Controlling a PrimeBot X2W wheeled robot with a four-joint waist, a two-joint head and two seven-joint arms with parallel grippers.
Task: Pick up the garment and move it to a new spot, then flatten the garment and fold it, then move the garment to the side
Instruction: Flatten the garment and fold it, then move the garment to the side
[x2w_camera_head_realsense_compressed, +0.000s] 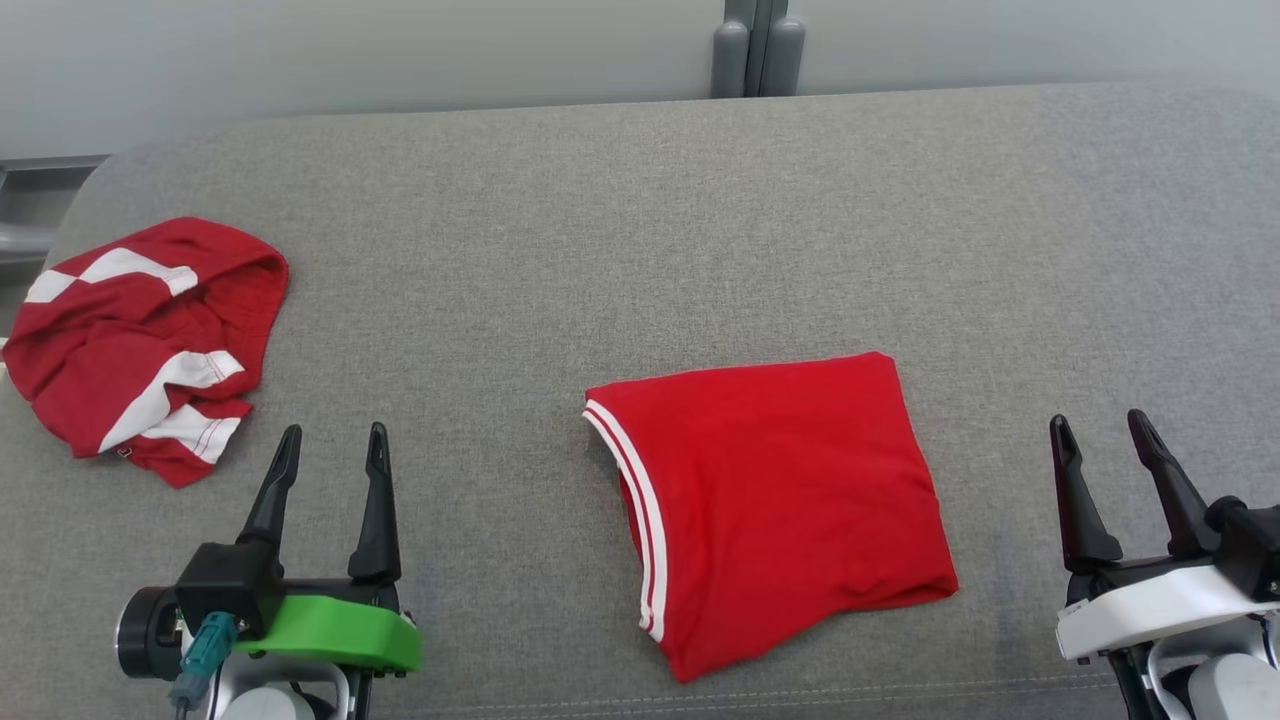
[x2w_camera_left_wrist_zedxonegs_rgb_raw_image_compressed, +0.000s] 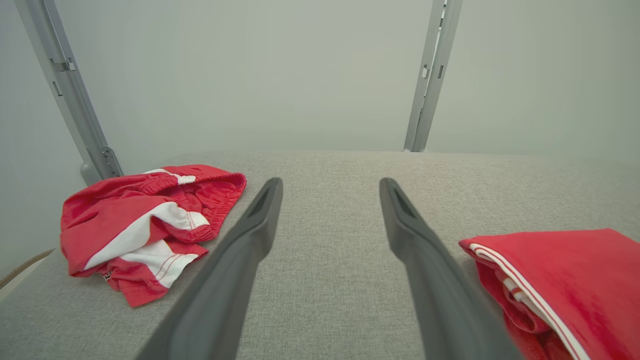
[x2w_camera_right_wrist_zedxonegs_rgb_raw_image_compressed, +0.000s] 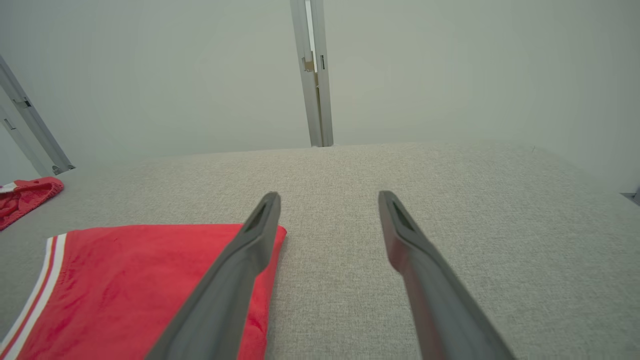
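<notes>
A red garment (x2w_camera_head_realsense_compressed: 775, 505) with a white-striped hem lies folded into a rough square at the middle front of the grey padded surface (x2w_camera_head_realsense_compressed: 640, 220). The left wrist view has it at the lower right (x2w_camera_left_wrist_zedxonegs_rgb_raw_image_compressed: 575, 280) and the right wrist view at the lower left (x2w_camera_right_wrist_zedxonegs_rgb_raw_image_compressed: 130, 285). My left gripper (x2w_camera_head_realsense_compressed: 335, 430) stands open to its left, nothing between its fingers (x2w_camera_left_wrist_zedxonegs_rgb_raw_image_compressed: 330, 182). At the garment's right, my right gripper (x2w_camera_head_realsense_compressed: 1097, 417) is open and empty too (x2w_camera_right_wrist_zedxonegs_rgb_raw_image_compressed: 328, 195), its left finger (x2w_camera_right_wrist_zedxonegs_rgb_raw_image_compressed: 235, 270) over the garment's corner in that view.
A second garment (x2w_camera_head_realsense_compressed: 140, 345), red with white panels, lies crumpled at the far left edge of the surface, just beyond my left gripper (x2w_camera_left_wrist_zedxonegs_rgb_raw_image_compressed: 145, 225). A grey post (x2w_camera_head_realsense_compressed: 757, 50) rises behind the surface at the wall. Bare grey fabric spreads across the back and right.
</notes>
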